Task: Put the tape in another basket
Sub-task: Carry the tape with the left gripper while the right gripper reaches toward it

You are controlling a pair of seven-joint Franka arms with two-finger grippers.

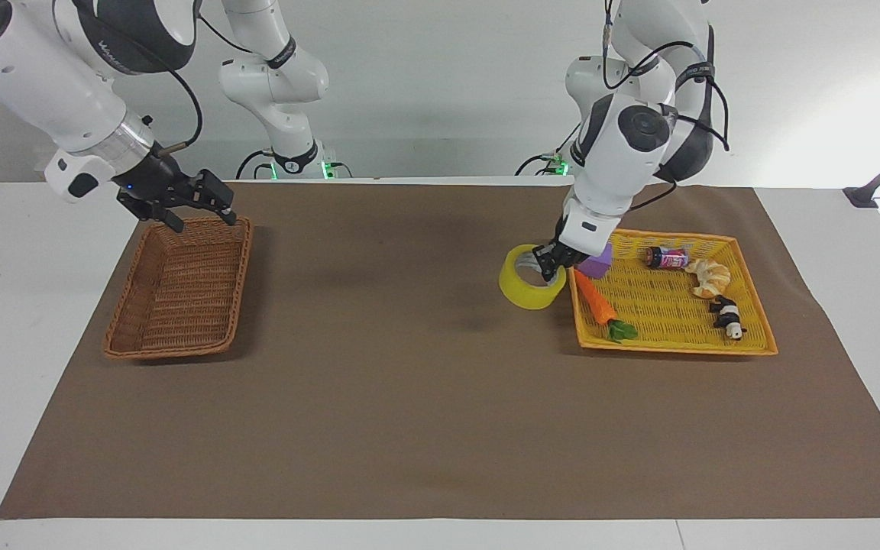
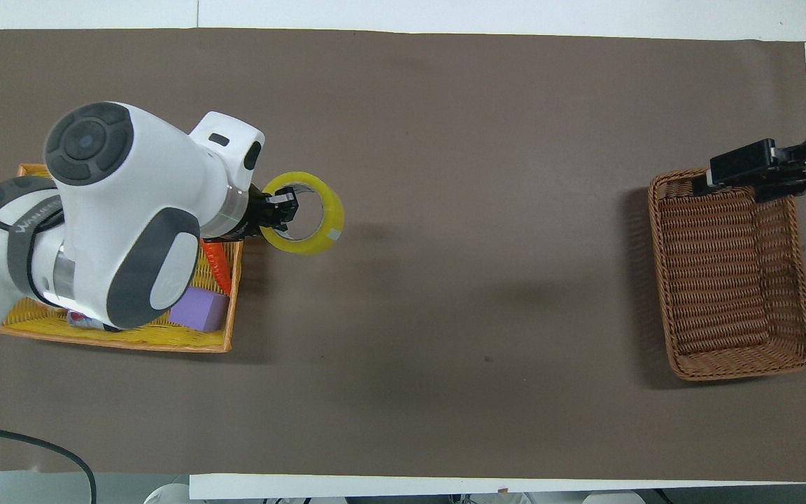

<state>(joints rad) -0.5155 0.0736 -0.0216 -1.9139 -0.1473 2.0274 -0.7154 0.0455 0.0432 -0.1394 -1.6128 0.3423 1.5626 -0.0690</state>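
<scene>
The yellow tape [image 1: 525,291] hangs from my left gripper [image 1: 548,264], which is shut on the roll's wall with one finger inside the core. The gripper holds it over the brown mat, just outside the yellow tray [image 1: 669,315] on the side toward the right arm's end. In the overhead view the tape [image 2: 320,235] and left gripper [image 2: 284,210] sit past the tray's edge. The brown wicker basket [image 1: 238,283] stands empty at the right arm's end of the table. My right gripper [image 1: 199,214] hovers open over that basket's rim, also in the overhead view [image 2: 739,168].
The yellow tray holds a carrot [image 1: 597,302], a purple block [image 1: 600,261], a small can [image 1: 665,257], a croissant [image 1: 707,276] and a black-and-white toy [image 1: 727,315]. A wide stretch of brown mat [image 1: 409,344] lies between tray and basket.
</scene>
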